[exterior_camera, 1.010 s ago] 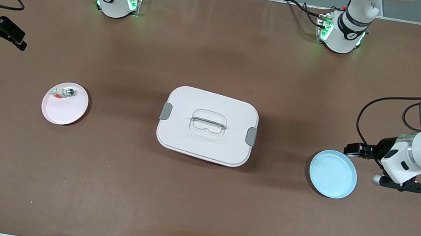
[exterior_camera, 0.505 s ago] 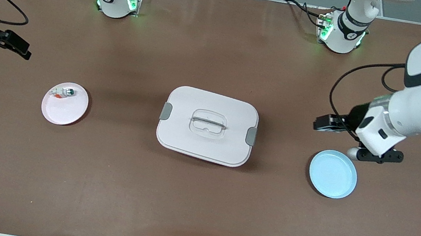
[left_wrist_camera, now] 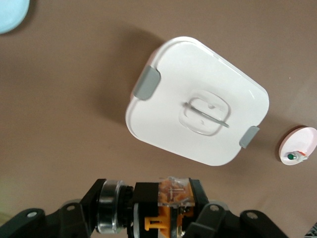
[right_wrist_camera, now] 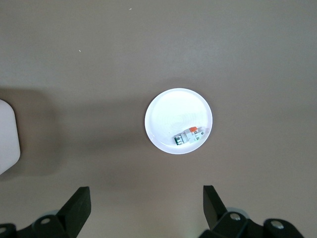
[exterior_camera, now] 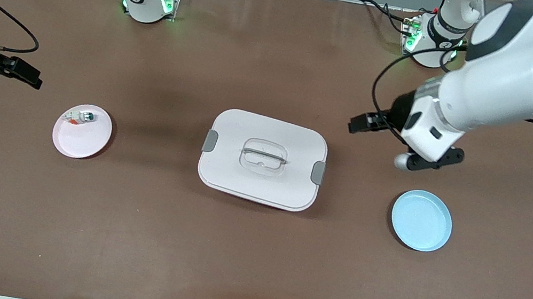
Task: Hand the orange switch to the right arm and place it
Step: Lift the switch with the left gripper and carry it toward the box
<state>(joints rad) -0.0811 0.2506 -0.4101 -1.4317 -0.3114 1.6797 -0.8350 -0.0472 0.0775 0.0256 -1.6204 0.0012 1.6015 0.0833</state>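
A: Counter [exterior_camera: 249, 255] first — brown, w/ a white lidded box [exterior_camera: 262, 159] at mid, grey clips at both ends, handle recessed in the lid.

B: Arms?

A: Left arm comes from its base at the top, bends down and across, forearm slanting toward the box. Left end effector [exterior_camera: 364, 123] is up in the air over bare counter betw. the box and the left arm's base, pointing toward the box end.

B: Holding anything?

A: Yes. Left wrist view shows the left end effector [left_wrist_camera: 171, 206] pinching the orange switch [left_wrist_camera: 173, 191], fingers tight on it, above the counter.

B: Right arm?

A: Waits at its end of the counter, forearm roughly level. Right end effector [exterior_camera: 22, 72] is spread wide w/ nothing in it, over bare counter near the pink plate; both fingers [right_wrist_camera: 77, 206] show well apart in the right wrist view.

B: Plates?

A: Blue plate [exterior_camera: 421, 220] toward the left arm's end. Pink plate [exterior_camera: 82, 131] toward the right arm's end, w/ a small white-green part [exterior_camera: 79, 116], orange-red tip, lying on it near the rim.
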